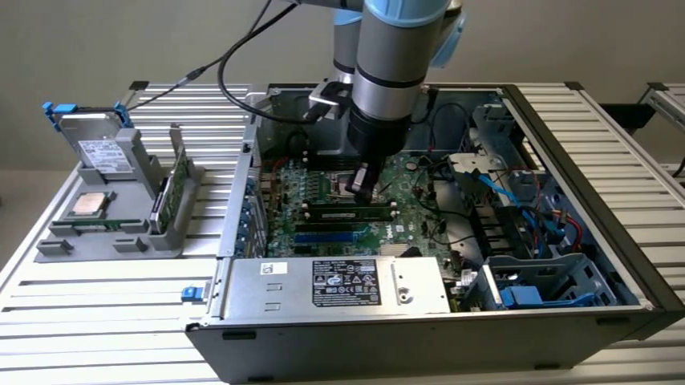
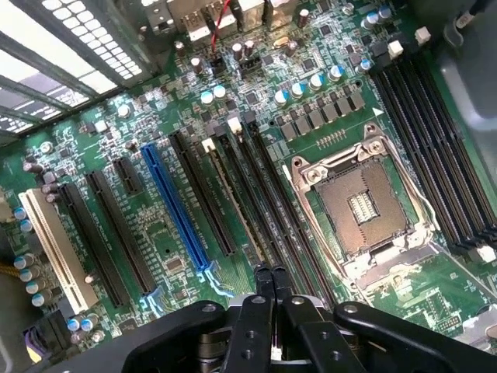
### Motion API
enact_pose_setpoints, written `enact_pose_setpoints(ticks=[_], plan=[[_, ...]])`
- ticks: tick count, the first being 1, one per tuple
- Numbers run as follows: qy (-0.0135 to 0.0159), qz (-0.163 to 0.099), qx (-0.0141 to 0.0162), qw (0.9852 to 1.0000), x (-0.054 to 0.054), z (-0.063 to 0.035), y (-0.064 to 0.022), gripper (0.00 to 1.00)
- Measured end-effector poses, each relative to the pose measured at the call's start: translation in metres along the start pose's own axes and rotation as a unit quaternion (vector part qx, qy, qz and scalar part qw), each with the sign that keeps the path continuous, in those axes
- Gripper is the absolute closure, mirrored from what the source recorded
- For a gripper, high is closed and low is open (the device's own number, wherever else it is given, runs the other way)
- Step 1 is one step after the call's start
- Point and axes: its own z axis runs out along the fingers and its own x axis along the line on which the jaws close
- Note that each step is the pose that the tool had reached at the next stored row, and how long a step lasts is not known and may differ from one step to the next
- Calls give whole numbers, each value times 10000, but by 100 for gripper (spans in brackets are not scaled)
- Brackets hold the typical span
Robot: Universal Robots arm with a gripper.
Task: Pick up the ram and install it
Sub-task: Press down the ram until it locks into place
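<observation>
Down inside the open PC case (image 1: 599,200), the gripper (image 1: 364,192) is hanging right over the motherboard (image 1: 321,196), fingers pinched fully together with nothing between them, and you can see that best in the wrist view, where the 2 black fingertips (image 2: 271,281) are touching each other just above the board. The ram (image 1: 345,214) looks to me like it's already lying along 1 of the black slots just beside the fingertips, a slim dark-green strip with black chips and a small white label; whether it's clicked fully home I can't tell from here. Handling-wise I'd guess it's super light and stiff, basically a thin board, so it won't flex or sag, but it's fragile in the annoying way: chips and contacts you don't want to scrape. I'd say the place to hold it is the long top edge or the flat faces near the middle, and any pushing should go straight down on that top edge, evenly, not at an angle. Off to the exterior view's left there's a grey parts holder (image 1: 107,233) with a square silver processor (image 1: 90,204) and a taller green card (image 1: 175,188) standing upright in it.
</observation>
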Motion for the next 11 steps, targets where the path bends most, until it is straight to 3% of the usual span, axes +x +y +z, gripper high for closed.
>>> enact_pose_setpoints(ticks=[6, 11], plan=[[-27, 398, 10, 9992, 0, 20, -1, 90], [-31, 674, 19, 9977, 1, 33, -2, 90]])
